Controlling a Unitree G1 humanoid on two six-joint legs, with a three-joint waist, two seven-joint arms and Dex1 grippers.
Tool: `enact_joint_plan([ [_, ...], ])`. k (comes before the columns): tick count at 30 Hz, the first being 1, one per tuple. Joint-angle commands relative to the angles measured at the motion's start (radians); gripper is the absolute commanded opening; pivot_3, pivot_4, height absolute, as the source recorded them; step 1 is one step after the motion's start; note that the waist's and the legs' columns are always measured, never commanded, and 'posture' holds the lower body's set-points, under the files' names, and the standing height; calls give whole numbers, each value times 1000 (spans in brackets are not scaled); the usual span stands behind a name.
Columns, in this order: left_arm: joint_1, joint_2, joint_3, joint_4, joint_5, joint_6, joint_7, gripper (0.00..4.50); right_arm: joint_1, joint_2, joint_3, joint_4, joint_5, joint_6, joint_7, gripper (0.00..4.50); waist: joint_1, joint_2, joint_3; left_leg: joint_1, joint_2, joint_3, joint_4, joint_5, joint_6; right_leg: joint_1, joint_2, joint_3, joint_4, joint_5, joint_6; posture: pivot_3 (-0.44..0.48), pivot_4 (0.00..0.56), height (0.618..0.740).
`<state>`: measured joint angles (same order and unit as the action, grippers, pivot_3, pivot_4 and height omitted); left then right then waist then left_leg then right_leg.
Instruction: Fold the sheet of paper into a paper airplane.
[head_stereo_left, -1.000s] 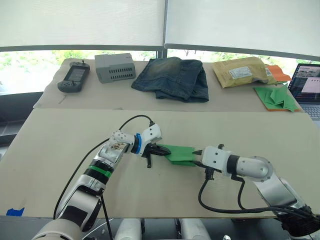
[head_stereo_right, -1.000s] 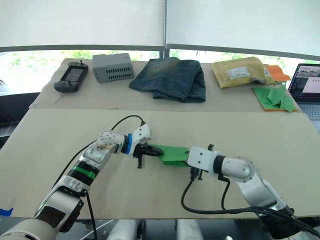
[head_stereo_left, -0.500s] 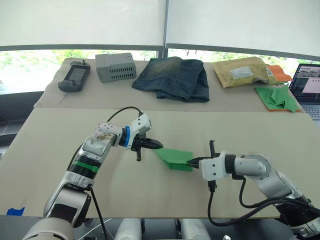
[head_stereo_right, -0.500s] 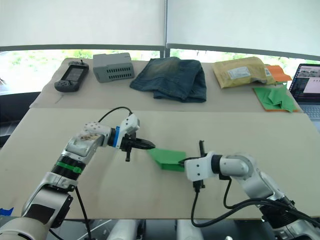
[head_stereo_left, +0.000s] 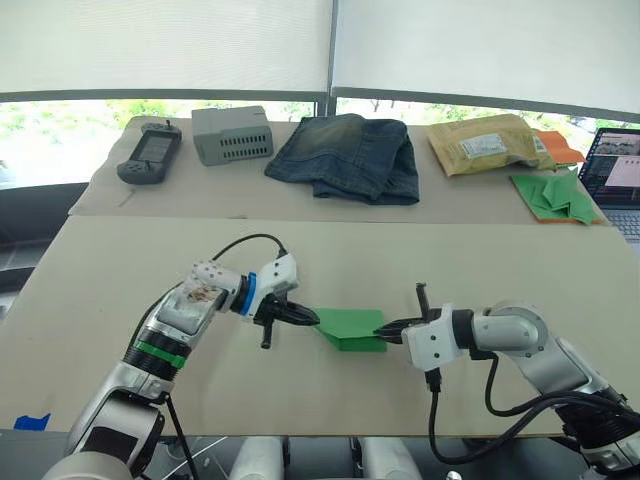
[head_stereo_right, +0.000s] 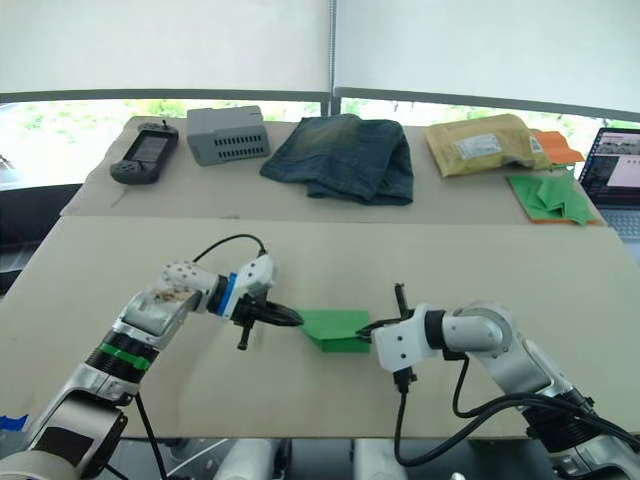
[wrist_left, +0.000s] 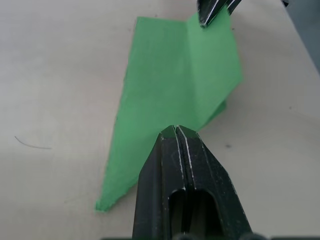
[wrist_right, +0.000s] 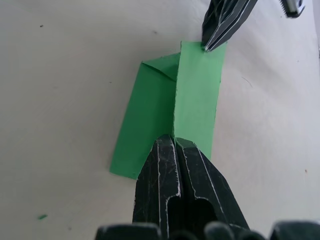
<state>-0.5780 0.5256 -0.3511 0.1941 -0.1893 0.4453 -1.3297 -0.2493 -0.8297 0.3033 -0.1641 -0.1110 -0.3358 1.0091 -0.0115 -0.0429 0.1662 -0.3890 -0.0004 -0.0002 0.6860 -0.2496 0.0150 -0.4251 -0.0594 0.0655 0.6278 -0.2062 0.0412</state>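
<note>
Paper sheet (head_stereo_left: 350, 327) sits mid-table, partly folded into a wedge, left gripper (head_stereo_left: 312, 318) and right gripper (head_stereo_left: 390, 326) each pinching an end, wing folds yet to come

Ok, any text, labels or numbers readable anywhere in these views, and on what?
None can be read.
White label on the yellow padded envelope: print too small to read.
Laptop screen: content blurred, unreadable.
Handheld controller and grey box: no legible marks.
Green sheet of paper: blank.
</note>
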Motion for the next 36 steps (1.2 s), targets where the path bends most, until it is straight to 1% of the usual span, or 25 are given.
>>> enact_joint_plan([
  [1,-22,-29,15,1,-8,-26,17,0,3,-13,-26,-8,28,-32,11,96,0,0,0,0,0,0,0,0,0,0,0,0,0,0,0,0,150,728],
  [6,-26,-49,-4,23,9,-47,21,0,8,-14,-27,-6,30,-31,19,96,-1,0,0,0,0,0,0,0,0,0,0,0,0,0,0,0,150,728],
  [10,7,-27,-50,21,57,-93,8,0,9,-12,-33,-7,40,-13,21,96,-2,0,0,0,0,0,0,0,0,0,0,0,0,0,-1,0,150,728],
  [12,21,-17,-67,32,86,-133,10,0,11,-7,-36,-17,75,37,36,96,-1,0,0,0,0,0,0,0,0,0,0,0,0,0,-1,0,150,728],
  [14,25,-27,-58,42,79,-159,18,0,11,1,-45,-27,131,117,53,96,-1,0,0,1,0,0,0,0,0,1,0,0,0,0,-1,0,150,728],
  [15,24,-31,-57,43,75,-161,19,0,6,7,-53,-31,169,167,63,96,-1,0,0,1,0,0,0,0,0,1,0,0,0,2,-4,0,150,728],
  [17,19,-33,-61,49,83,-172,24,0,-5,25,-79,-48,291,340,80,96,-1,0,0,1,0,0,0,0,0,1,0,0,0,2,-4,0,150,728],
  [19,14,-34,-65,60,93,-181,30,0,-17,31,-100,-53,378,475,106,96,-1,0,0,1,1,-1,0,0,0,1,0,0,0,2,-4,0,150,728],
  [23,13,-36,-68,84,112,-207,39,0,-60,17,-92,-21,468,638,202,96,2,0,0,1,0,-1,0,0,0,2,0,0,0,3,-5,0,150,728],
  [27,19,-48,-61,77,106,-209,48,0,-122,25,-54,26,477,706,275,96,2,0,0,1,0,-1,0,0,0,2,0,0,0,2,-4,0,150,728],
  [31,31,-55,-57,51,100,-203,62,0,-199,57,-25,114,470,766,326,96,2,0,0,1,0,-1,0,0,0,2,0,0,0,2,-3,0,150,728],
  [36,47,-54,-54,5,98,-194,83,0,-290,101,11,245,470,938,358,96,0,0,0,1,0,-1,0,0,0,1,0,0,0,3,-5,0,150,728],
])
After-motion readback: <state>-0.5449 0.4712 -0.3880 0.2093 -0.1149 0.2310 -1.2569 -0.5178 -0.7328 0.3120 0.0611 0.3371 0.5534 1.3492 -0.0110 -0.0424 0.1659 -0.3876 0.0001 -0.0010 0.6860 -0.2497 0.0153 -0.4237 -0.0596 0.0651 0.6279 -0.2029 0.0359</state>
